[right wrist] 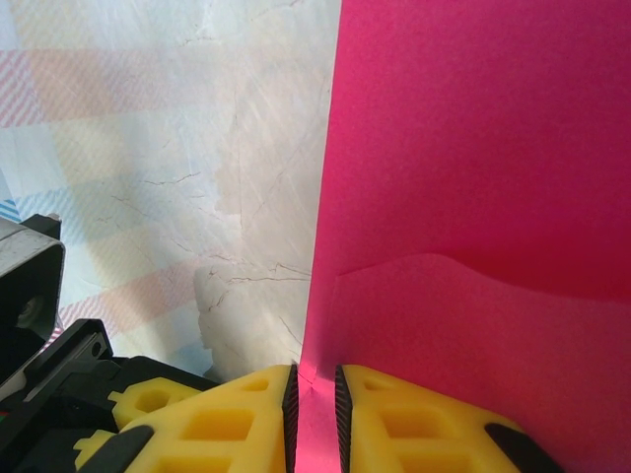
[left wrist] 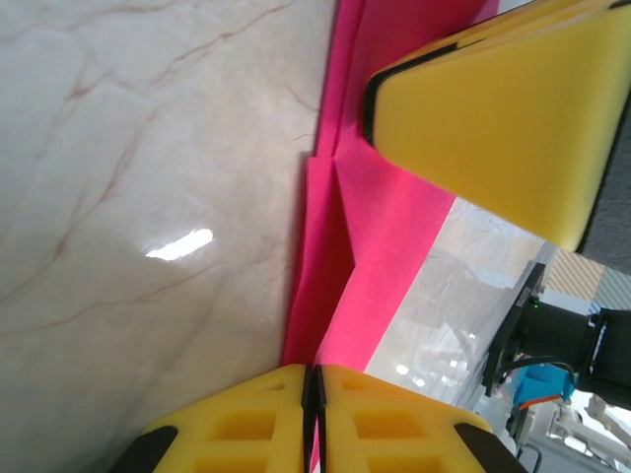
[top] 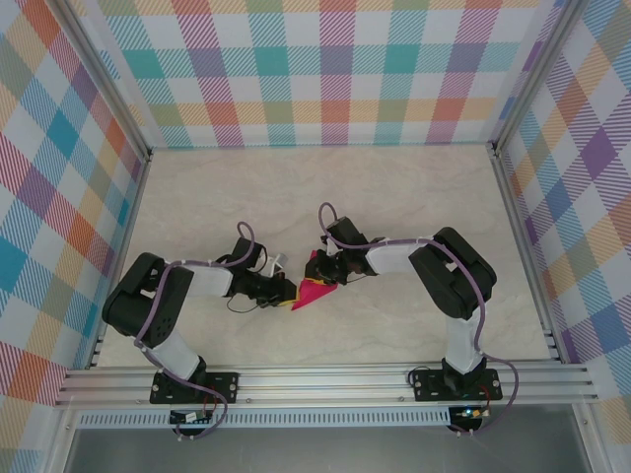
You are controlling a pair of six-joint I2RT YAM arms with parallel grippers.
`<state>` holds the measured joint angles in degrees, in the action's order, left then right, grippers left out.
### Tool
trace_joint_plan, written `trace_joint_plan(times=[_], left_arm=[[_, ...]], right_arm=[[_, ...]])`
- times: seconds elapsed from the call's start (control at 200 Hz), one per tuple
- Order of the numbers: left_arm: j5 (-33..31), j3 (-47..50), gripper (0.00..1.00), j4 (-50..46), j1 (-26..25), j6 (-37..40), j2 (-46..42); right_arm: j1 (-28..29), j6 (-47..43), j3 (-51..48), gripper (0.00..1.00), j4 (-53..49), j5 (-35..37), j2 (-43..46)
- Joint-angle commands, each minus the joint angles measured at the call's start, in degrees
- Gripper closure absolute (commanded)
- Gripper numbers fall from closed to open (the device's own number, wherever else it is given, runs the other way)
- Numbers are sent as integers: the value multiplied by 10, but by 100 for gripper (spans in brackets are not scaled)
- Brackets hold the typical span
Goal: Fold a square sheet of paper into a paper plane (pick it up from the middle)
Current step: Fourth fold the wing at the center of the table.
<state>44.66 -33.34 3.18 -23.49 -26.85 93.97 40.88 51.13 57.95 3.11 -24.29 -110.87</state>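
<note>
The square sheet of paper (top: 314, 293), magenta-pink and folded into layers with a pointed end, lies mid-table between my two arms. My left gripper (top: 288, 293) reaches it from the left. In the left wrist view its yellow fingers (left wrist: 246, 424) stand almost together, with the paper's (left wrist: 380, 217) edge running into the thin slit of the left gripper (left wrist: 314, 372). My right gripper (top: 331, 270) comes in from the right. Its jaws (right wrist: 315, 382) are part open over the paper (right wrist: 473, 177). One right finger (left wrist: 493, 108) shows pressed over the paper.
The pale marble tabletop (top: 394, 197) is boxed in by plaid walls (top: 325, 69) at the back and both sides. An aluminium rail (top: 325, 379) carrying the arm bases runs along the near edge. Open tabletop lies behind the grippers.
</note>
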Motion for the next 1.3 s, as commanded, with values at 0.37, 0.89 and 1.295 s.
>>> trace_joint_plan(times=[0.37,0.89,1.295], left_arm=[[-23,4,95,-59,-21,5,-1],[-69,5,98,-122,-49,22,-3],[-89,8,89,-150,-60,19,-36]], right_arm=[[1,-15,-9,79,-37,16,-28],[1,-13,-6,79,-50,23,-36],[1,-16,-3,79,-56,25,-38]])
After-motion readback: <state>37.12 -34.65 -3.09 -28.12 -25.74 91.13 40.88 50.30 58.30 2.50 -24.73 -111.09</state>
